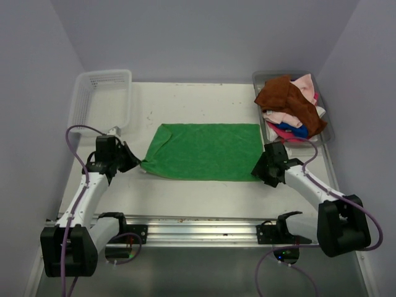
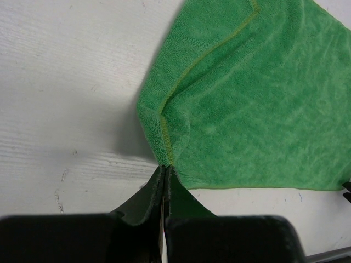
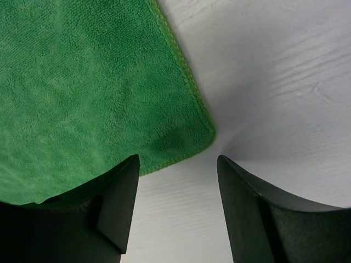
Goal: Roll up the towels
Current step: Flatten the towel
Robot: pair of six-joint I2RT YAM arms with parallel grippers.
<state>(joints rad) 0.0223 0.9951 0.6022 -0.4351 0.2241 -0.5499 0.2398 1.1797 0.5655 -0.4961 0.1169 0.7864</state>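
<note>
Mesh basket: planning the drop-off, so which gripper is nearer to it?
Left. The left gripper sits just in front of the basket, jaws shut on the left corner of the green towel; the right gripper is across that towel at its right corner, jaws open.

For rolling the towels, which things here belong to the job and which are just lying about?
Job: green towel, spread flat; heaped towels at far right; left gripper, pinching the green towel's corner; right gripper, open by another corner.
Lying about: white mesh basket; grey tray.

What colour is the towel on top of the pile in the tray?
Rust brown; the towel shows best in the overhead view.
</note>
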